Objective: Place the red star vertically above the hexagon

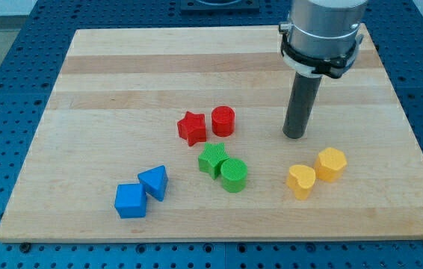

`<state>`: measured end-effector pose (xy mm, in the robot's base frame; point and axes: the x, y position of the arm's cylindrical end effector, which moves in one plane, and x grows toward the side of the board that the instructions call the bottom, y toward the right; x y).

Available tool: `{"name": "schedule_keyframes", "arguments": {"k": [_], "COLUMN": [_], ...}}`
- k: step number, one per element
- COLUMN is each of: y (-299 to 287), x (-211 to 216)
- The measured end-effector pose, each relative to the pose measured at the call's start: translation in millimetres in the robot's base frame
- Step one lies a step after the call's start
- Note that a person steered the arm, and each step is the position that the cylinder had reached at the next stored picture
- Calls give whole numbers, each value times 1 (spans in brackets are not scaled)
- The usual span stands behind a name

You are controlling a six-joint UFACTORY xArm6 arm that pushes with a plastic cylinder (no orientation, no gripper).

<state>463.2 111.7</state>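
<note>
Currently, tip: my tip (295, 135) rests on the wooden board (122, 90), right of the red cylinder (223, 120).
Red star: red star (192, 128) stands just left of the cylinder.
Hexagon: yellow hexagon (331, 164) sits below-right of tip.
Pincer: none fitted, only a rod.

The pale wooden table (107, 82) carries eight blocks. Near its middle, a red star (192, 128) stands beside a red cylinder (223, 120). Below them sit a green star (212, 159) and green cylinder (234, 175), touching. At the view's bottom left lie a blue cube (131, 201) and blue triangle (154, 182); right, a yellow heart (300, 181) and yellow hexagon (331, 164).
</note>
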Motion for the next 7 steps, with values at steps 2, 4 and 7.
{"name": "schedule_keyframes", "arguments": {"k": [2,4,7], "y": [0,-11,-29], "x": [0,0,0]}}
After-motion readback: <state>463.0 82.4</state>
